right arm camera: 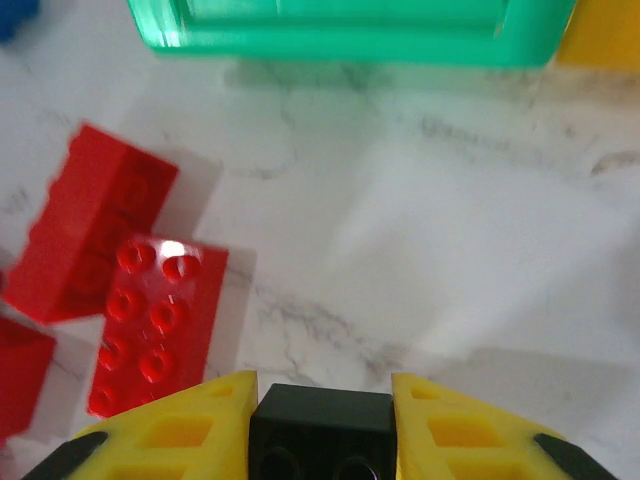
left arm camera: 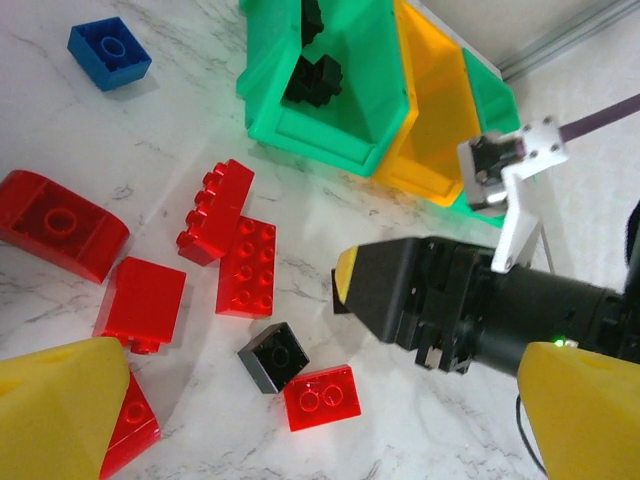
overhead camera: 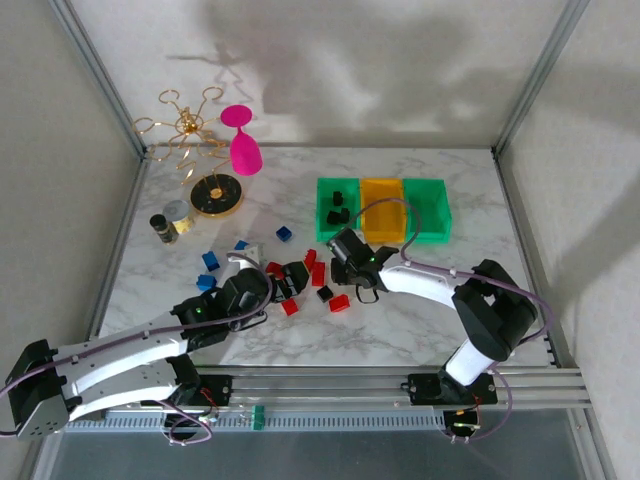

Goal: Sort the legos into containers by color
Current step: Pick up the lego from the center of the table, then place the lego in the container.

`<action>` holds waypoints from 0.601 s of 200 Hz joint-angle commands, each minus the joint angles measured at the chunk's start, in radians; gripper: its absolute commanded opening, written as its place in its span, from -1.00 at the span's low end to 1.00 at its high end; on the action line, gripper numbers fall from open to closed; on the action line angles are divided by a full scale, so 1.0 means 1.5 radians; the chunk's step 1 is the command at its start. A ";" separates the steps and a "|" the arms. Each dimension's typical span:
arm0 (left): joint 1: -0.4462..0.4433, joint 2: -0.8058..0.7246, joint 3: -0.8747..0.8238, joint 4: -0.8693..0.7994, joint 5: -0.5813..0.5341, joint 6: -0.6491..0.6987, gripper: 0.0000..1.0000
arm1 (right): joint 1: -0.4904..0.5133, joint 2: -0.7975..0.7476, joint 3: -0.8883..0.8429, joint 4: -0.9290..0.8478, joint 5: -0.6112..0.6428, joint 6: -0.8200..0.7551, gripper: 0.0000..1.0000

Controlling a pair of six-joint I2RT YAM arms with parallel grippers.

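- Right wrist view: a black lego sits wedged between the two yellow fingers of the right tool. It touches both, so that tool is clamped on it, with the marble counter beyond.
- Just left of it lies an eight-stud red lego, with a same-sized red lego right up against it.
- Further out, the wall of a green bin runs along the top edge, and a corner of the orange-yellow bin sits beside it.
- From the top camera the three bins stand side by side at the back right of the counter. The row goes green, orange-yellow, then a second green bin.
- The first green bin already has a few black pieces in it.
- The other red bricks are scattered between the two arms, while the blue bricks lie further left.
- The left tool has its yellow fingertips spread wide apart, well above the red pile. Between them a loose black brick lies just beside a red brick.
- Way off at the back left are a black-and-gold disc stand, two small jars and a pink goblet.
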 commanded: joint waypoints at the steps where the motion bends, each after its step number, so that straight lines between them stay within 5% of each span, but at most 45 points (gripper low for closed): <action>1: 0.010 0.014 0.035 -0.002 -0.022 0.025 0.99 | -0.024 -0.008 0.049 -0.012 0.023 -0.032 -0.36; 120: 0.133 0.065 0.085 0.018 0.030 0.080 0.99 | -0.130 0.202 0.310 0.032 0.068 -0.157 -0.34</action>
